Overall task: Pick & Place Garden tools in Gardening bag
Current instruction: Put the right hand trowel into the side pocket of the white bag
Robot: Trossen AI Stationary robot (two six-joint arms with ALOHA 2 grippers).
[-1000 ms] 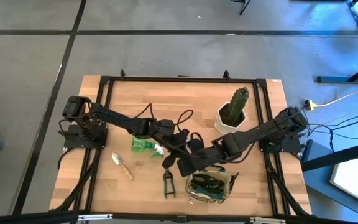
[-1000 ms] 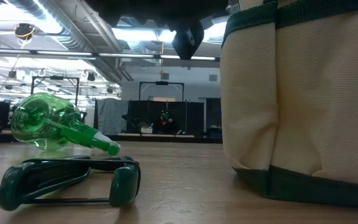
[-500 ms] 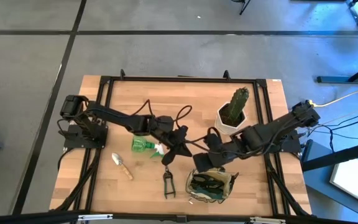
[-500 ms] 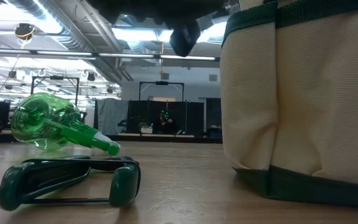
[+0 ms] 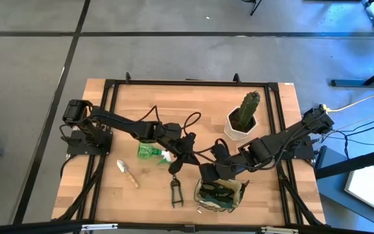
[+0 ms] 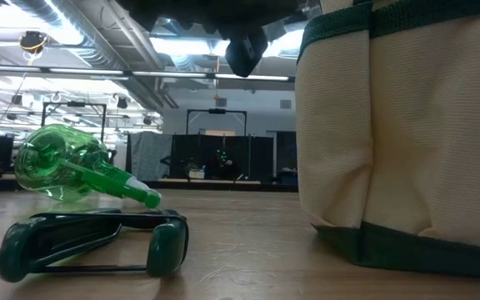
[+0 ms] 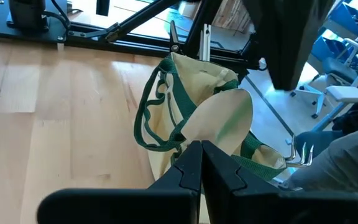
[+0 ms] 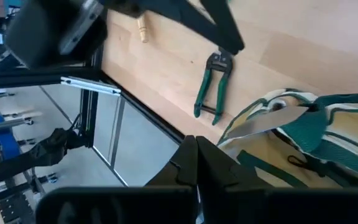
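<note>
The gardening bag [image 5: 221,194] stands open at the lower centre-right of the counter [image 5: 141,110], dark tool shapes inside it. Upper right, a white pot [image 5: 239,127] holds a cactus [image 5: 249,106]. Left of the bag, pruning shears [image 5: 176,191] lie with their long axis up-down in frame. The green spray bottle [image 5: 151,152] lies on its side, nozzle pointing right. A trowel [image 5: 127,173] lies diagonally at lower left. The left pincer [image 5: 176,164] and right pincer [image 5: 206,176] are both closed and empty.

The left gripper [image 7: 201,163], fingers pressed together, sits at the bottom centre of the frame. Just above it, at centre, stands the gardening bag [image 7: 222,118] on the wooden table [image 7: 55,124].
</note>
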